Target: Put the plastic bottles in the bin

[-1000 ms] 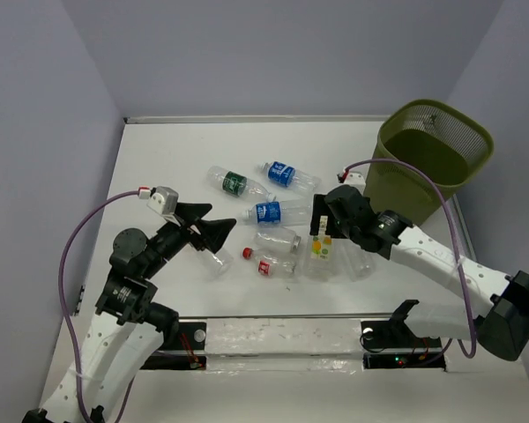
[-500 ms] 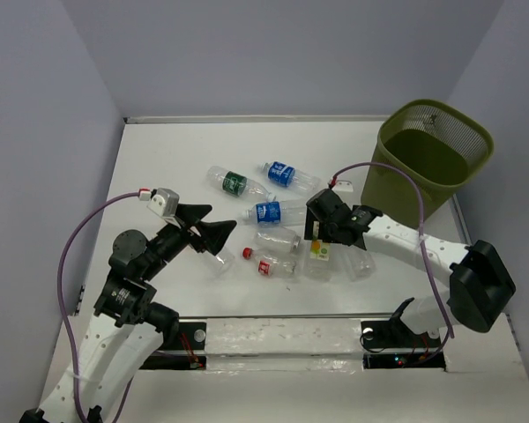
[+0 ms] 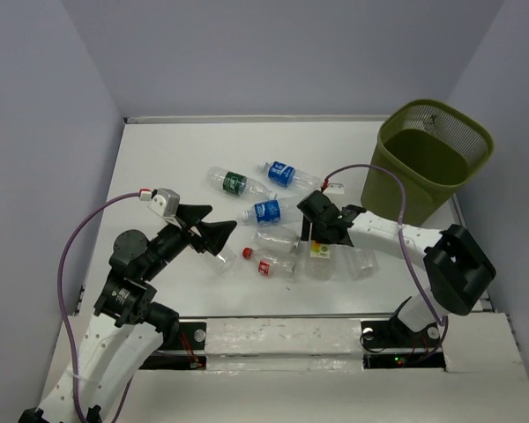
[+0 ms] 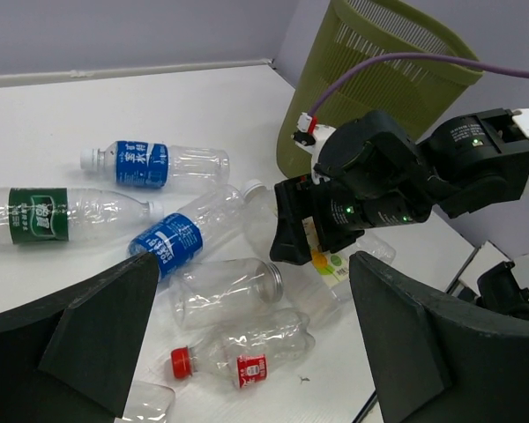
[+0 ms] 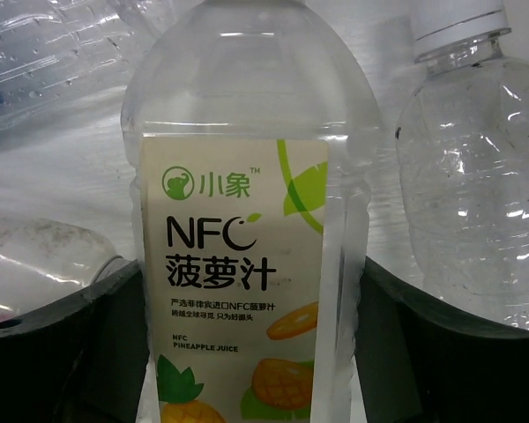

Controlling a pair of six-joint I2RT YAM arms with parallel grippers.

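Several clear plastic bottles lie on the white table. A pineapple-juice bottle (image 5: pixel 238 220) with a yellow-orange label (image 3: pixel 320 251) lies between the fingers (image 5: pixel 62 344) of my right gripper (image 3: pixel 317 236), and both press on its sides. My left gripper (image 4: pixel 254 264) hangs open above a red-capped bottle (image 4: pixel 238 352) and an uncapped clear one (image 4: pixel 225 291), gripping nothing. Two blue-labelled bottles (image 3: pixel 280 173) (image 3: pixel 266 211) and a green-labelled one (image 3: pixel 234 183) lie farther back. The olive mesh bin (image 3: pixel 436 110) stands at the back right.
A white-capped clear bottle (image 5: pixel 476 176) lies just right of the held one. Another crushed clear bottle (image 3: pixel 219 263) lies under my left gripper. Purple cables arc over both arms. The table's back edge meets the wall.
My right gripper has come down and left over the pineapple-juice bottle and closed its fingers onto it. The left arm has stayed put.
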